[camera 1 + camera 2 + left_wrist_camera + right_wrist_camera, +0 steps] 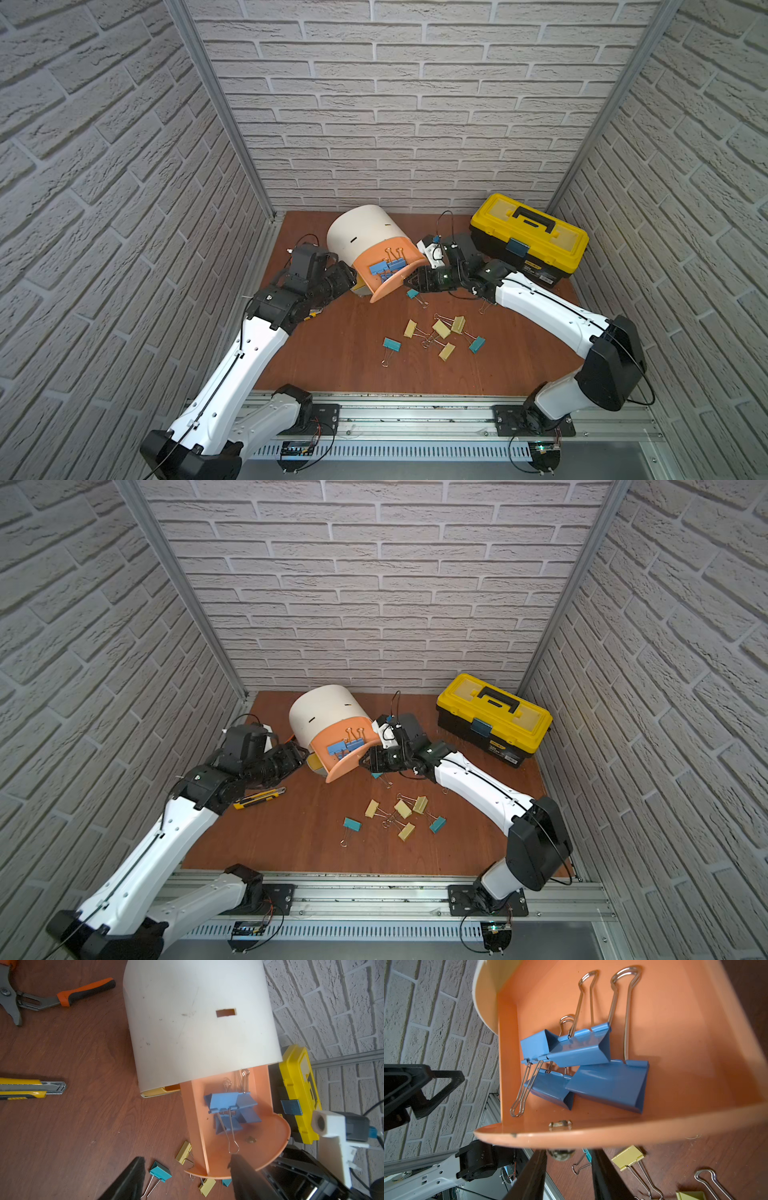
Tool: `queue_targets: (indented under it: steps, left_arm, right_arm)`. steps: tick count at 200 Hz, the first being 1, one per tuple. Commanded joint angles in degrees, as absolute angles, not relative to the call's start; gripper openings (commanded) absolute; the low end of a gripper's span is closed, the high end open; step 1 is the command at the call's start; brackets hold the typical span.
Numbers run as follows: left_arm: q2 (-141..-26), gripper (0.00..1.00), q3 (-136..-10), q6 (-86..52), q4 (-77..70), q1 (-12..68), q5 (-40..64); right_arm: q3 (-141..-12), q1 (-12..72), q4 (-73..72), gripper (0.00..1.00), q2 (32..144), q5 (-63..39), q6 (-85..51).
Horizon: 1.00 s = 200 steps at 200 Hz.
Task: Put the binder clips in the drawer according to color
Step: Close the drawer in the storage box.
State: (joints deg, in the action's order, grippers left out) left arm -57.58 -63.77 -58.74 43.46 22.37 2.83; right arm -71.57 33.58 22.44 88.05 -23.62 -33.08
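The drawer cabinet [365, 232] [324, 712], a white drum, leans over at the back of the table. Its peach drawer [409, 251] [675, 1043] is pulled out and holds several blue binder clips [386, 266] [230, 1103] [581, 1049]. My right gripper [409, 284] [568, 1152] is open at the drawer's front, with the brass knob [560, 1155] between its fingers. On the cabinet's other side my left gripper [351, 280] [188, 1158] is open and holds nothing. Teal clips [392, 344] [437, 824] and several yellow clips [441, 328] [406, 831] lie loose on the table.
A yellow-and-black toolbox [528, 237] [494, 717] stands at the back right, close behind my right arm. A yellow utility knife [259, 798] [31, 1088] and orange-handled pliers [62, 997] lie left of the cabinet. One teal clip [412, 294] lies just under my right gripper.
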Motion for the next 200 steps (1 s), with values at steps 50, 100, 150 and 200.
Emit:
queue_targets:
  steps: [50, 100, 150, 200]
  left_arm:
    - [-56.3, 0.7, -63.1, -58.2, 43.9, 20.5, 3.9]
    - [-56.2, 0.7, -63.4, -57.5, 44.2, 19.3, 4.3]
    - [-55.9, 0.7, -63.3, -57.1, 44.5, 17.9, 5.1]
    - [-55.6, 0.7, -63.2, -57.0, 44.7, 17.0, 5.6]
  right_arm:
    - [-74.7, 33.4, 18.4, 0.34, 90.4, -24.5, -34.7]
    - [-77.6, 33.4, 18.1, 0.32, 93.0, -24.7, -35.2]
    - [-82.1, 33.4, 18.3, 0.3, 96.8, -24.7, -35.5]
    - [-88.1, 33.2, 19.1, 0.3, 101.3, -24.3, -35.4]
